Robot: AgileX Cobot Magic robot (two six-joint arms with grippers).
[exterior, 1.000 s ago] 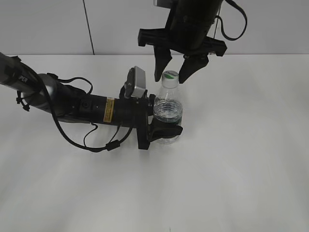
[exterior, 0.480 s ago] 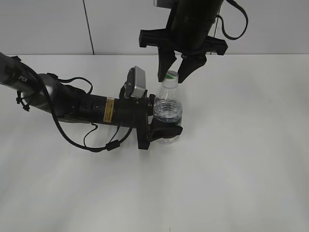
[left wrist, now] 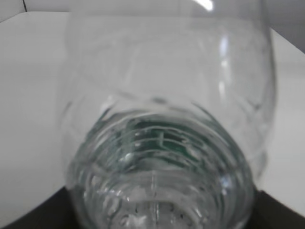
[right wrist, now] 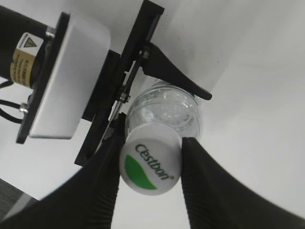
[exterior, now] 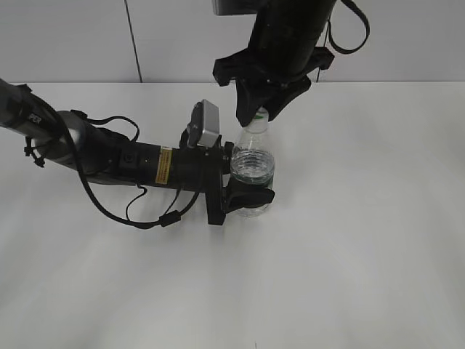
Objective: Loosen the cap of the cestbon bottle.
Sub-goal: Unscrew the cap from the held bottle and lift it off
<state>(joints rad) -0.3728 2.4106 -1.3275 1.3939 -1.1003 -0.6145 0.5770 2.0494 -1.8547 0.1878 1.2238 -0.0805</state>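
The bottle (exterior: 252, 169) stood upright on the white table (exterior: 349, 240), near the middle of the exterior view. It was a clear ribbed one, with some water inside. The left gripper (exterior: 247, 195) came in from the left, lying almost flat above the table, and its black jaws were clamped around the lower body of the bottle, one on the near side and one on the far side. In the left wrist view the bottle (left wrist: 162, 143) filled nearly the whole picture, very close and blurred, with a bit of green label seen through the plastic.

The right gripper (exterior: 259, 110) hung down from above, over the top of the bottle. In the right wrist view its two dark fingers (right wrist: 102, 181) stood on both sides of the cap (right wrist: 150, 164) and pressed against its rim, so the jaws were closed on the cap. The cap was white and round, with a green leaf mark and the word "Cestbon" on top, and it sat on the neck of the bottle. In the exterior view the cap was mostly hidden between the fingers, only a small green and white part showing.

The left arm (exterior: 109, 156) carried a small grey camera box (exterior: 207, 123) just beside the bottle's shoulder.
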